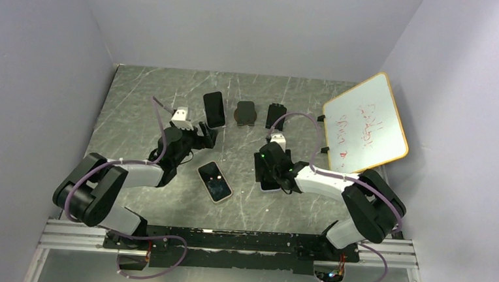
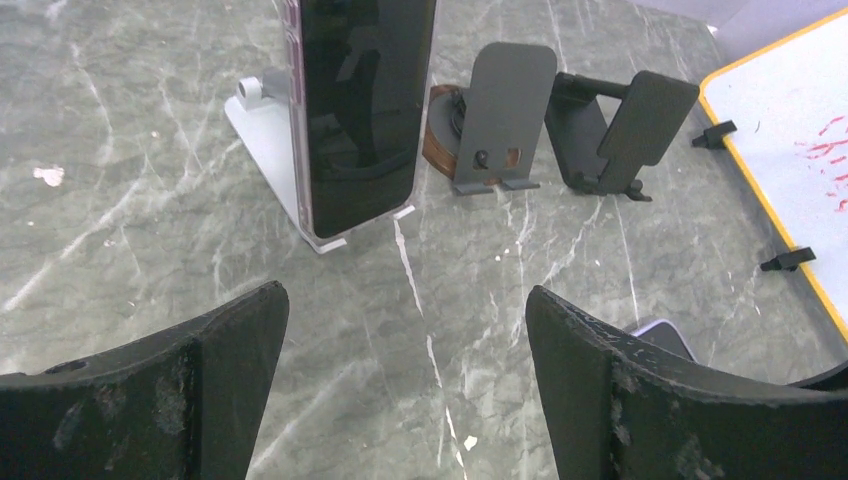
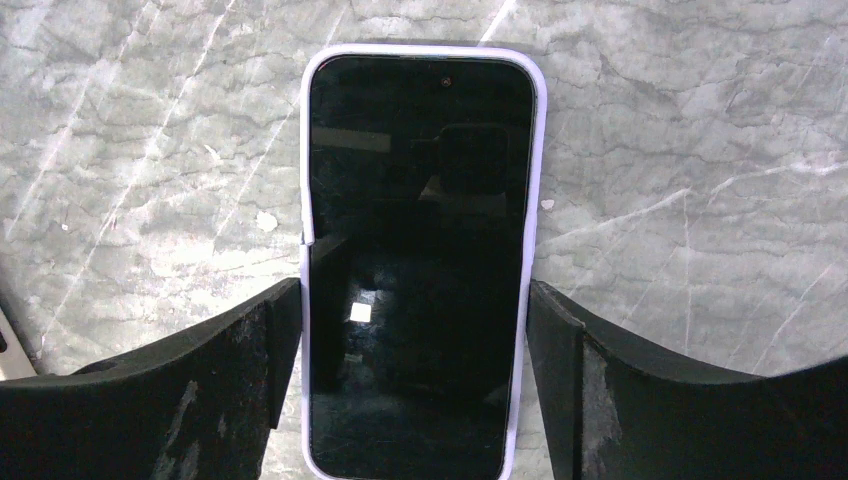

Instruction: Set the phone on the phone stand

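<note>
Right gripper (image 3: 413, 300): straddles the lavender-cased phone (image 3: 420, 260). Its two fingers (image 3: 200, 390) are closed against the phone's long edges, with no gap showing on either side.
Lavender-cased phone: lies flat on the marbled table (image 3: 700, 150), screen up and dark. Its lower half is between the jaws and its top end reaches out ahead of the fingertips.
Left gripper (image 2: 405, 310): jaws spread wide with only bare table between them, touching nothing.
Ahead of the left gripper: a propped phone (image 2: 360, 110) leans upright on a white stand (image 2: 260, 125), close in front and a little left.
Ahead and to its right: a grey stand (image 2: 505, 110) on a round wooden base, with a black stand (image 2: 630, 130) just beside it. Both are unoccupied.
Far right of it: a whiteboard (image 2: 790, 150) with an orange frame and red writing.
Between the two grippers: a second phone (image 1: 215, 181) lies flat, apart from both.
</note>
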